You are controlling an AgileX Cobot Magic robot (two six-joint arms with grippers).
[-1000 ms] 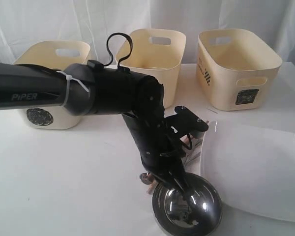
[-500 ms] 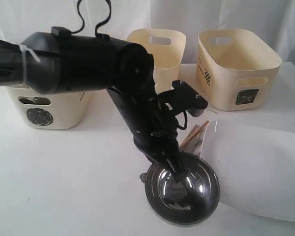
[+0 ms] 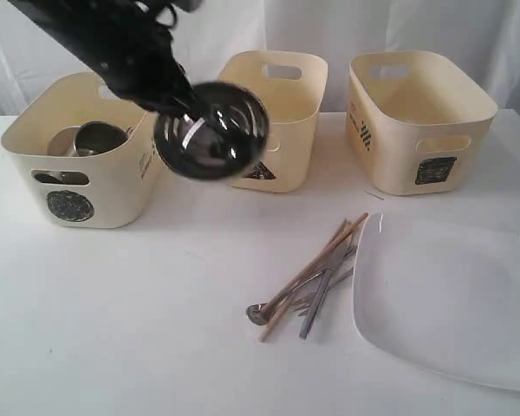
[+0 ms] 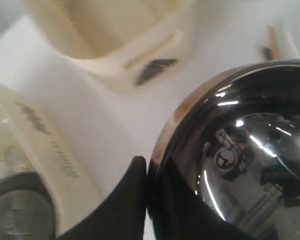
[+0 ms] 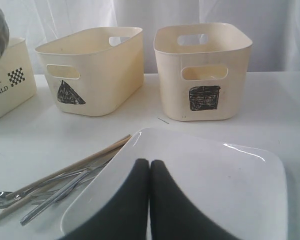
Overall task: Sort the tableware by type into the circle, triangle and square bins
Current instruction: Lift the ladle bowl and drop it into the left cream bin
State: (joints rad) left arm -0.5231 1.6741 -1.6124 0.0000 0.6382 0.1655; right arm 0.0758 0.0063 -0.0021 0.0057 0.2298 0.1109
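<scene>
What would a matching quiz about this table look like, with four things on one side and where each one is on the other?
Things:
1. steel bowl
2. white plate
3. chopsticks
4. steel mug

Places:
A. inside the circle-marked bin
B. lying by itself at the right of the exterior view
C. held up in the air by the left gripper
D. lying on the table among the metal utensils

Pairs: 1-C, 2-B, 3-D, 4-A
</scene>
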